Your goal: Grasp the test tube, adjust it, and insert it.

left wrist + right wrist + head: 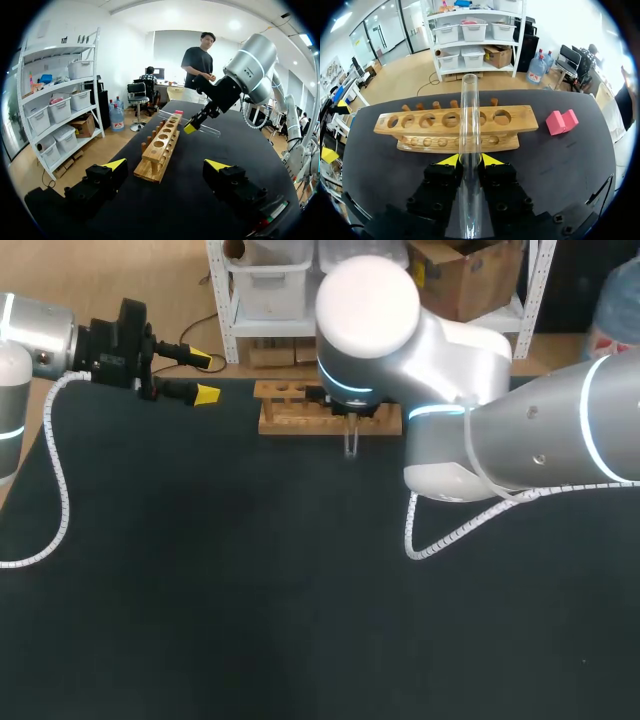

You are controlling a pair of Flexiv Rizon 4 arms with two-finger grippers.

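A black, matte, cloth-covered table (200,620) fills the head view, its far edge lying toward twelve o'clock. In the right wrist view a small pink stepped block (562,121), shaped like two joined cubes of unequal height, rests flat on that dark surface. It sits near the far edge, at about one o'clock from the table's middle, with bare cloth all round it. Whether it is foam or plastic cannot be told.
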